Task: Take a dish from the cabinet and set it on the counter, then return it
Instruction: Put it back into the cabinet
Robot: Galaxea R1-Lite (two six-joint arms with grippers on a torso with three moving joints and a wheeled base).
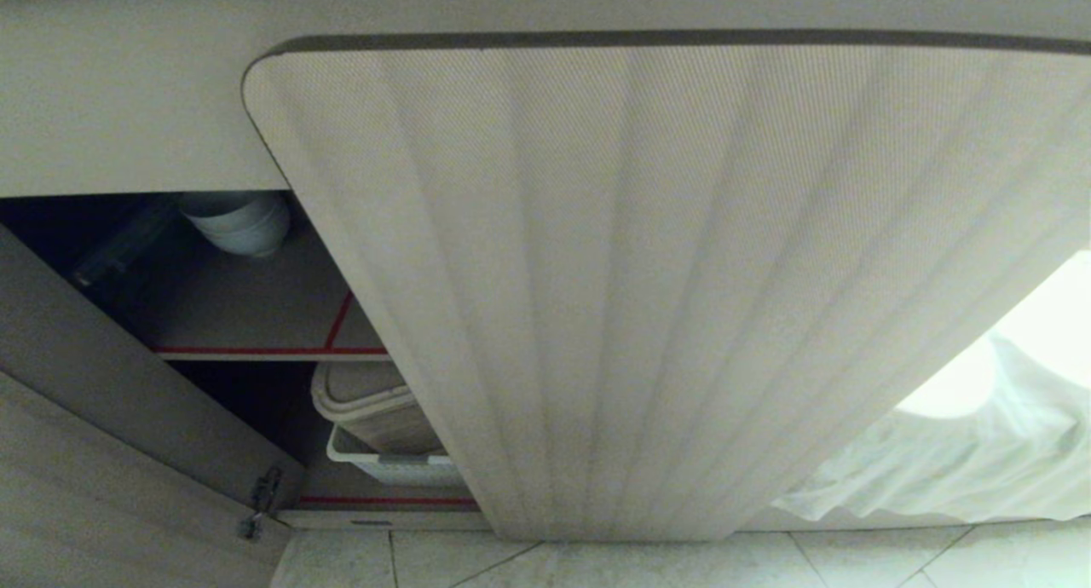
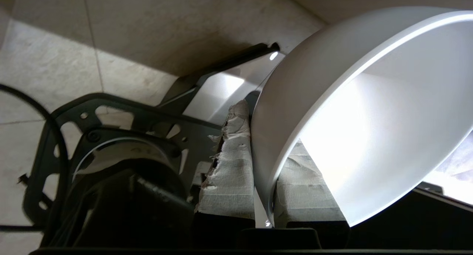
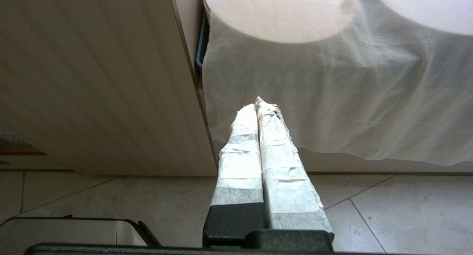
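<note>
One bowl (image 2: pixel 332 111) is clamped by its rim in the left hand (image 2: pixel 264 196), out over the floor (image 2: pixel 147 29), so either the table or the open cabinet (image 1: pixel 256 315) awaits it. The right hand (image 3: pixel 260 111) hangs clenched, empty.

1. Small plain white ceramic bowl (image 2: pixel 369 111), unpatterned.
2. Low beige cabinet door (image 1: pixel 682 298), vertically ribbed, finely textured.
3. Inner shelves (image 1: pixel 264 315) grey-brown, edged in red tape.
4. Pale cream floor tiles (image 3: pixel 369 210), faintly mottled.
5. White crumpled cloth (image 3: pixel 332 99).
</note>
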